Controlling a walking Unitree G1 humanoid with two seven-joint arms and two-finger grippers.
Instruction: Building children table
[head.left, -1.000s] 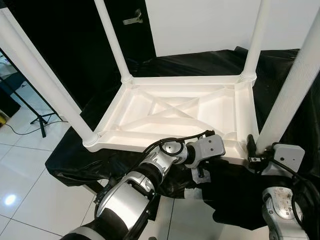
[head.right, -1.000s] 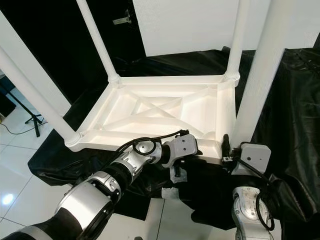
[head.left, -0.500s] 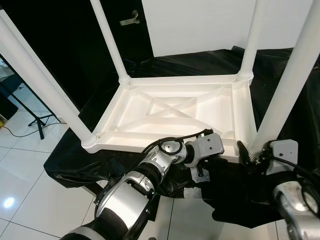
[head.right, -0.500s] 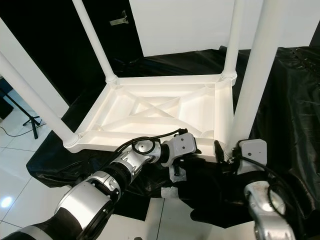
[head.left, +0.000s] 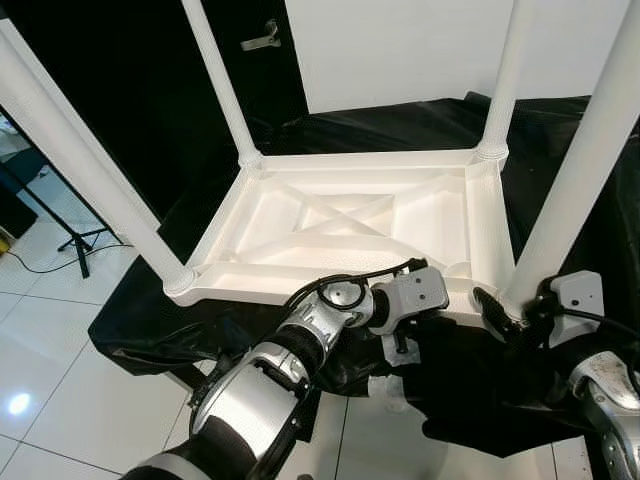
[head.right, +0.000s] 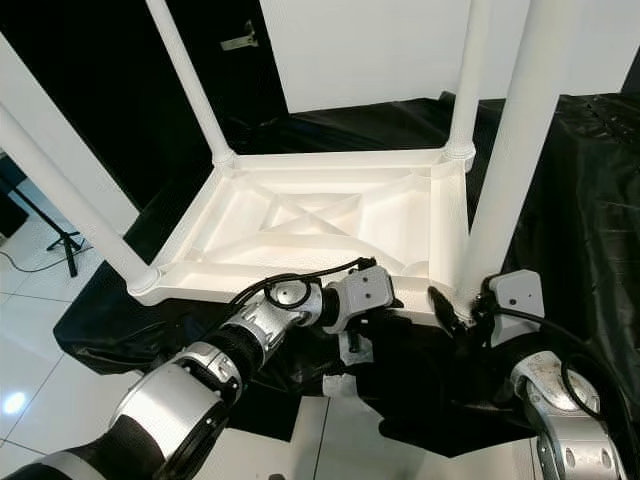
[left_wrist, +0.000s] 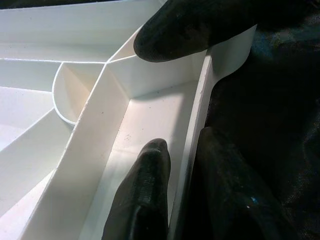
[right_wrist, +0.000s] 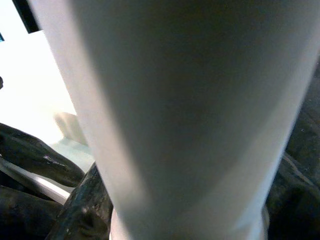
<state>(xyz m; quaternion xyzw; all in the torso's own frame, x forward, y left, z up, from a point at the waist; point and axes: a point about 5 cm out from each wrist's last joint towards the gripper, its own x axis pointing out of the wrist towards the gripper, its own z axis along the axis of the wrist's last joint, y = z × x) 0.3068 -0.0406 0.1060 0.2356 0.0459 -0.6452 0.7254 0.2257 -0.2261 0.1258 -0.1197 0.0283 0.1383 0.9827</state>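
Left eye view: the white children's table lies upside down on a worktop draped in black cloth, its four legs pointing up, long axes near vertical. The near right leg rises straight above the right end effector, which sits at the foot of that leg by the corner socket; the right arm is plainly the nearer one to it. In the right wrist view the leg stands close before the camera with a black finger beside its base, but whether the fingers grip it I cannot tell. The left end effector is narrowed onto the table's near rim, one finger inside the frame and one outside, steadying it, probably while the leg is seated.
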